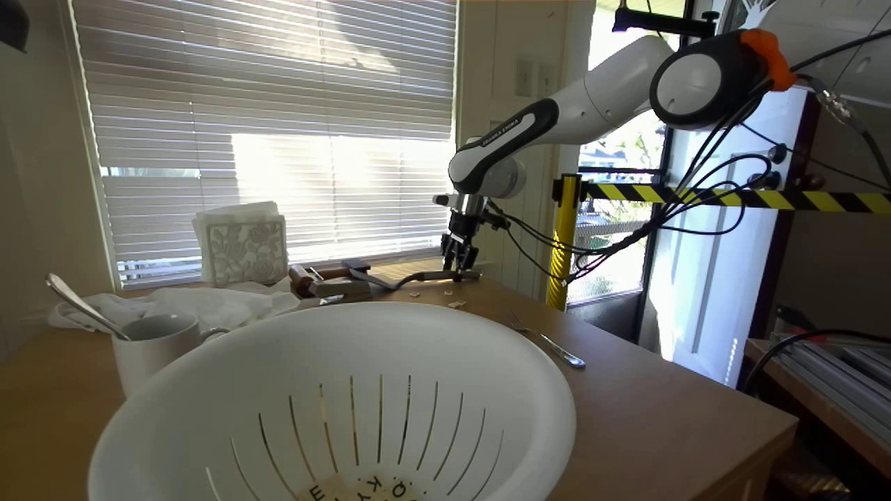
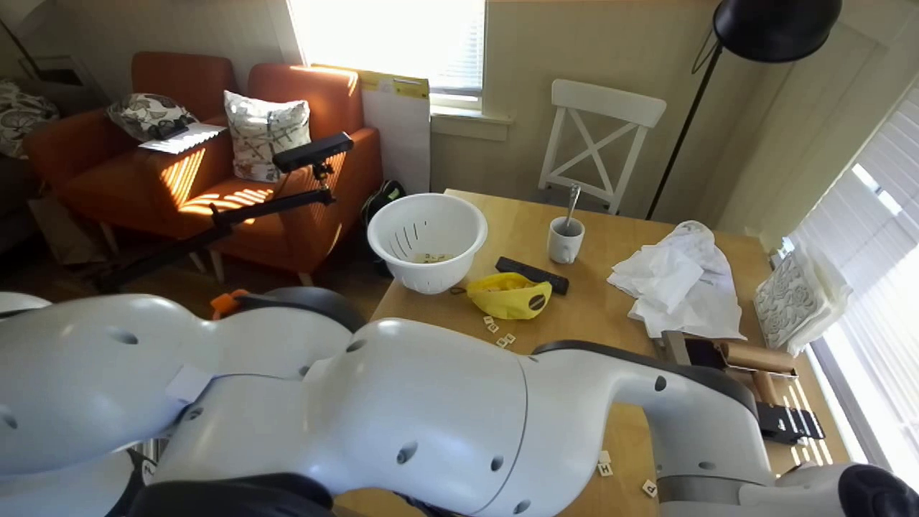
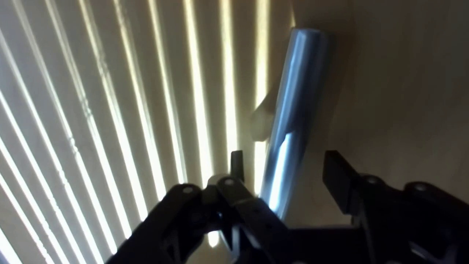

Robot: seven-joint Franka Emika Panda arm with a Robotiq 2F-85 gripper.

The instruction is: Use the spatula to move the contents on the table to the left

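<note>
The spatula has a shiny round handle [image 1: 445, 275], which crosses the middle of the wrist view [image 3: 293, 110]. Its dark head [image 1: 372, 278] lies toward the wooden items at the back; a slotted black head [image 2: 788, 422] also shows in an exterior view. My gripper [image 1: 459, 267] points down over the handle. In the wrist view my gripper [image 3: 284, 157] is open, with the handle between its fingers, nearer the left finger. Letter tiles [image 1: 456, 304] lie on the table [image 1: 661, 417]; some also show past the arm [image 2: 604, 469]. The gripper is out of sight in that exterior view.
A white colander [image 2: 427, 237] holds letter tiles. Near it are a mug with a spoon [image 2: 566, 240], a yellow pouch [image 2: 506, 296] and a black bar [image 2: 531, 275]. Crumpled cloth [image 2: 682, 280], a napkin holder [image 1: 247, 252] and a fork [image 1: 557, 349] also lie about.
</note>
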